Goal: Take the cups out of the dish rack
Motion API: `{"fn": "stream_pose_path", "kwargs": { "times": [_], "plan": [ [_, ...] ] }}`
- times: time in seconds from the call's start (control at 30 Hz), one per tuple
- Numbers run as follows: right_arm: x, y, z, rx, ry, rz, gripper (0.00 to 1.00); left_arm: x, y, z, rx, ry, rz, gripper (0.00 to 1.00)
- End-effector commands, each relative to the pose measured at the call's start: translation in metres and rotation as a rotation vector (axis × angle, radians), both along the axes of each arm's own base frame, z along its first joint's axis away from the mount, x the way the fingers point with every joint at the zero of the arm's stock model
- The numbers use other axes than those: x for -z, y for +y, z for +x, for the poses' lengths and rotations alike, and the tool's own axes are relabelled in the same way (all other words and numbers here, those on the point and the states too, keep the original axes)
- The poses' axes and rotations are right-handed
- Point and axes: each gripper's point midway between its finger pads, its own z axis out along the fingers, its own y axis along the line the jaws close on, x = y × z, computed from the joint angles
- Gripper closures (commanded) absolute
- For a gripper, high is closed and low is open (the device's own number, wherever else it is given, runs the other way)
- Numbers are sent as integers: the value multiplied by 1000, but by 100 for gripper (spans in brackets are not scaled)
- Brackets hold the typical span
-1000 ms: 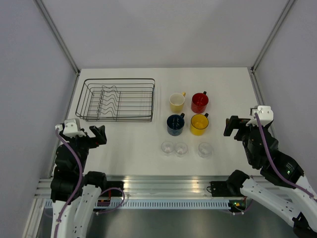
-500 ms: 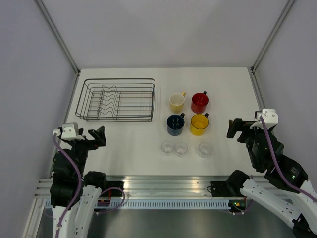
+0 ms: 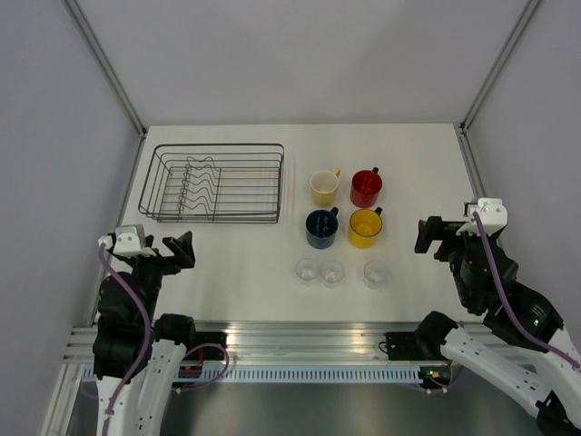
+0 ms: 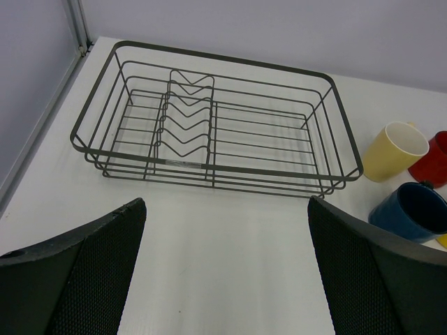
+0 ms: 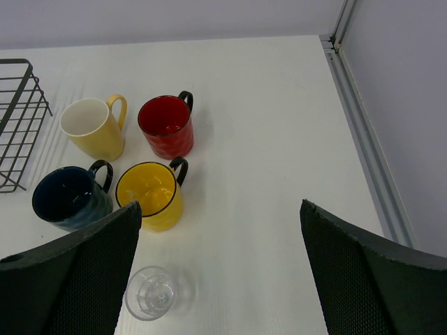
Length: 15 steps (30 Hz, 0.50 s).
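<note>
Recording a small retreat of the left gripper and the right gripper toward the near edge over the last second, now at a standstill. Noting no shift of cups or rack in that time.

Finding the dish rack at the far left of the tabletop, holding nothing. Finding every cup standing upright to its right and apart from it: cream-yellow mug and red mug behind, dark blue mug and bright yellow mug in front, clear tumblers in a row of three nearest the arms.

Judging the unloading as complete and the withdrawal as nearly finished. Expecting no further grasp, only parking of both arms without brushing the tumblers.

Observing both grippers spread wide and gripping nothing. Seeing each raised near a side edge of the tabletop, the left facing the rack, the right facing the mugs, both well apart from every cup.
</note>
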Motion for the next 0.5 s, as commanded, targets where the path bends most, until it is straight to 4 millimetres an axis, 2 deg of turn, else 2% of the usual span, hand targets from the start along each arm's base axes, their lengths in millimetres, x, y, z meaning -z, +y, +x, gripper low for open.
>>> {"fn": "stream_pose_path", "kwargs": {
  "times": [0.0, 0.47],
  "plan": [
    [-6, 0, 0, -6, -6, -10, 2, -9, -2, 2, 19, -43, 26, 0],
    [-5, 2, 2, -10, 0, -16, 2, -9, -2, 3, 16, -40, 27, 0]
  ]
}}
